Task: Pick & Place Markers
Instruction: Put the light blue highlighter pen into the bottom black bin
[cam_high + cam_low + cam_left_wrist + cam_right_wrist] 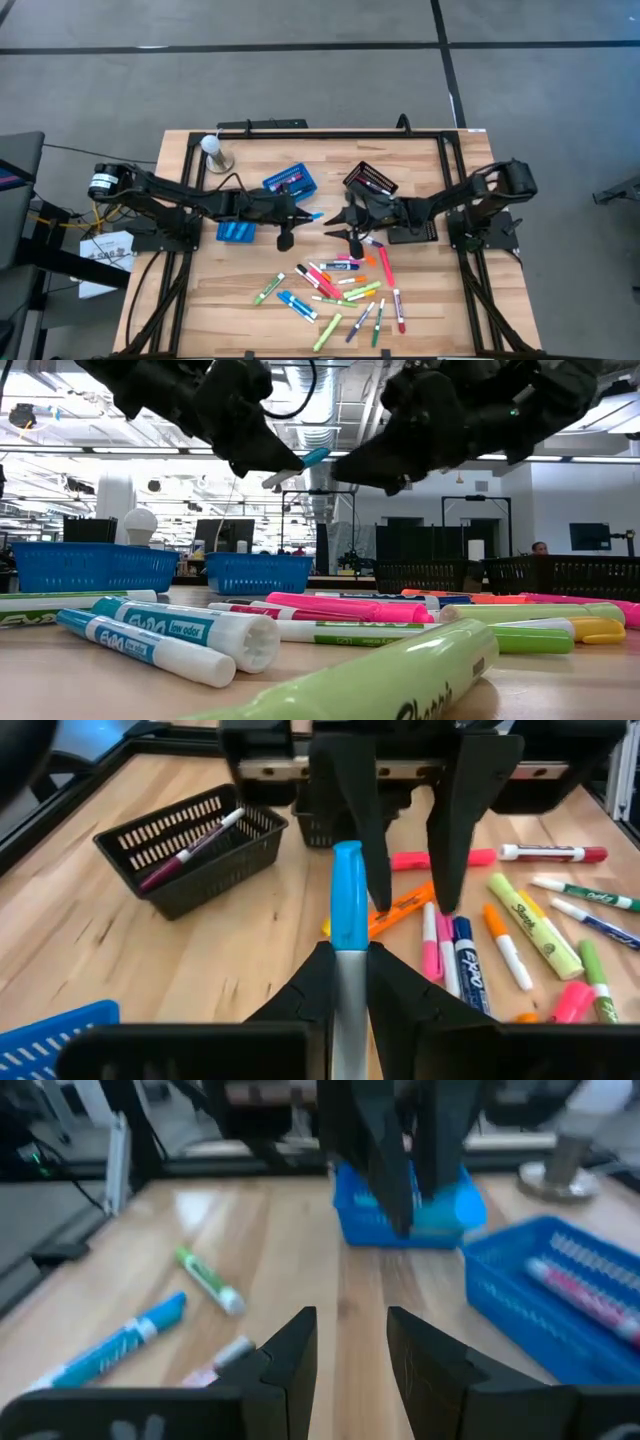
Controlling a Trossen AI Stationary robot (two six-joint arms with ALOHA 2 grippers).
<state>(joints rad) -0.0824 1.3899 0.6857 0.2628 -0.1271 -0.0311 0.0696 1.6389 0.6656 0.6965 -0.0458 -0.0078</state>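
Observation:
My left gripper [303, 214] hovers over the table's middle, shut on a marker with a blue cap [348, 895] and a grey barrel. My right gripper [340, 228] faces it from the table's right, a short way off. Its fingers are open [350, 1345] with nothing between them. In the low view the blue cap [312, 457] points toward the right gripper [400, 460]. Several more markers [340, 285] lie loose on the wood nearer the front edge. My left gripper pinches the marker's grey barrel [349, 982] between its two fingers. The fingers come from the table's left, slanting slightly down, and cross the marker at an angle. The blue cap end sticks out past the fingertips. The marker is lifted clear of the table.
Two blue baskets [290, 183] [236, 231] stand on the left half. On the right half are two black mesh baskets [370, 180] [412, 232], one with a marker inside [190, 845]. A white ball on a round base [212, 150] stands far left.

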